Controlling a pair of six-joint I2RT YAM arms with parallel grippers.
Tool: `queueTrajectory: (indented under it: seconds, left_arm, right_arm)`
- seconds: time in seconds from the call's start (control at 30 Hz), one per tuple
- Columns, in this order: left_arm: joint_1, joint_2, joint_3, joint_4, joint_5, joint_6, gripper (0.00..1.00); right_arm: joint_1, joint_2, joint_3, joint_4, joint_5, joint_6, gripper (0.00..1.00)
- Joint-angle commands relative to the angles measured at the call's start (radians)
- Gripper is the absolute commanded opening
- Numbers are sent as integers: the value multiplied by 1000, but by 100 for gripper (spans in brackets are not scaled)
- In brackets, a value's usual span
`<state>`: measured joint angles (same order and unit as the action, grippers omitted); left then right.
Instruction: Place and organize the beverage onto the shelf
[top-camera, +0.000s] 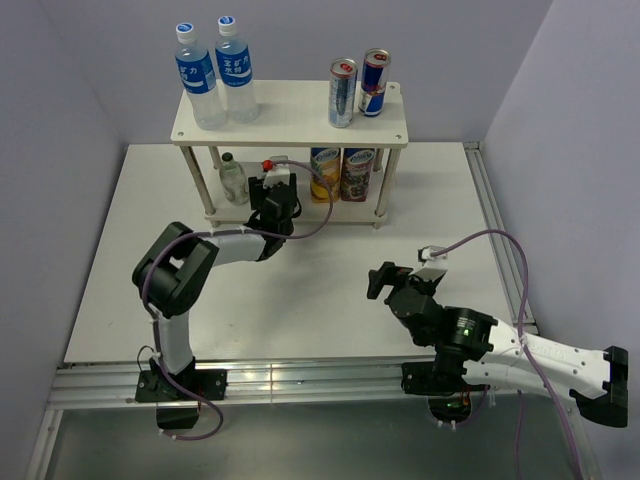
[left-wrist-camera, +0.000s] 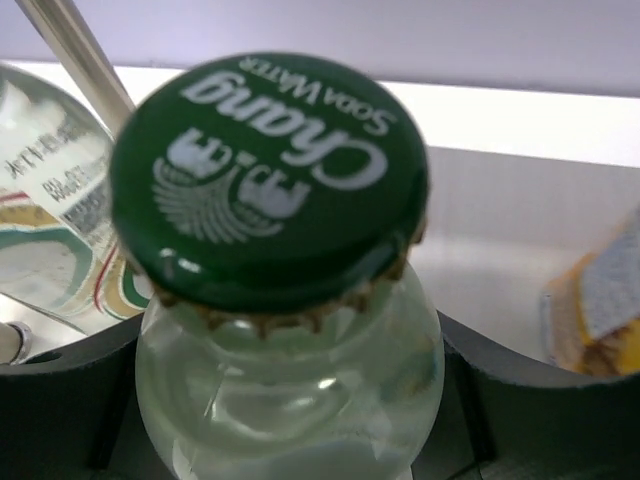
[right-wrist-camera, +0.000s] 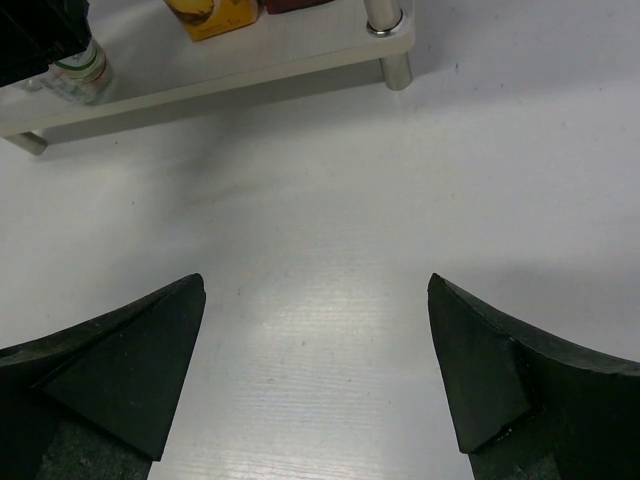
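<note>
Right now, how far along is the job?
Done: two blue-labelled water bottles and two slim cans stand atop the cream two-tier shelf; a clear bottle and two colourful cartons sit below. In hand: the left gripper holds a green-capped glass bottle at the lower tier. Left: releasing it. The right gripper is open.

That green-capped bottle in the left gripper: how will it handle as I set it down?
The bottle looks like glass, given its crown cap: probably heavy, rigid, breakable against the shelf leg. Its smooth round body may slip or twist between the fingers.
</note>
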<state>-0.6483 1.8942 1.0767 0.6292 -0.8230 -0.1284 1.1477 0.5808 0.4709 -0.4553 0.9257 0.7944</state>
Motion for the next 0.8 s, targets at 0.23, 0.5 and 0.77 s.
queueTrajectory:
  seconds: [0.23, 0.5, 0.77]
  left_arm:
    - [56, 55, 98, 138, 8, -60, 0]
    - [105, 78, 124, 129, 35, -70, 0]
    - [118, 105, 146, 116, 64, -62, 19]
  right_arm:
    - [7, 25, 3, 41, 19, -1, 99]
    - [6, 47, 8, 43, 25, 0, 99]
    - [7, 50, 9, 40, 27, 0, 99]
